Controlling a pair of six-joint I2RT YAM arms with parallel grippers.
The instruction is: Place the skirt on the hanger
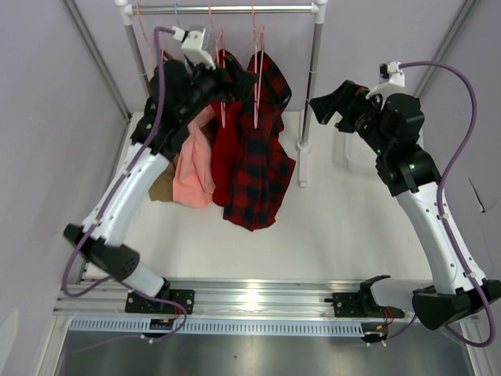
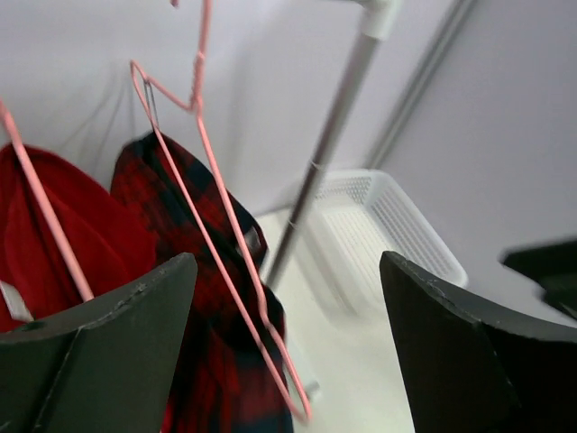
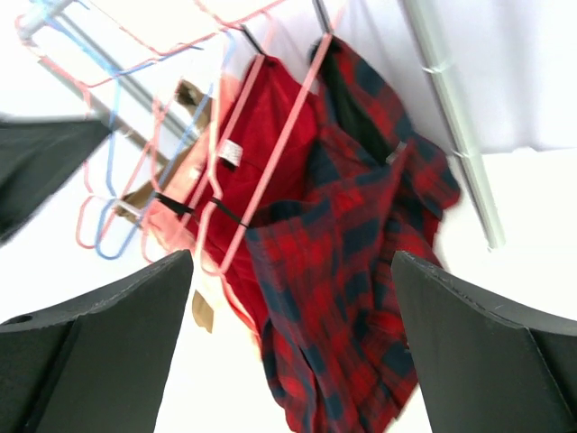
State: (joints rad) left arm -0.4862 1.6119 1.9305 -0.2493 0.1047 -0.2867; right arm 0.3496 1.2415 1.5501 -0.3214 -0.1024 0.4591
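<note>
The red and navy plaid skirt (image 1: 262, 157) hangs draped over the pale-pink hanger (image 1: 257, 74), whose hook is on the rack's rail. My left gripper (image 1: 239, 82) is high beside the hanger's left side and open. In the left wrist view the hanger wire (image 2: 216, 248) and the skirt (image 2: 194, 216) show beyond the gap of my left gripper (image 2: 287, 271), with neither finger touching them. To the right of the rack my right gripper (image 1: 327, 106) is open and apart from the skirt. It (image 3: 293, 262) looks at the skirt (image 3: 361, 271) and hanger (image 3: 281, 149) from a distance.
A solid-red garment (image 1: 225, 149) and a salmon-pink one (image 1: 194, 168) hang left of the skirt. A light-blue hanger (image 3: 113, 149) hangs further along the rail (image 1: 227, 9). The rack's right post (image 1: 311, 86) stands between skirt and right arm. A white basket (image 2: 383, 225) sits at the right.
</note>
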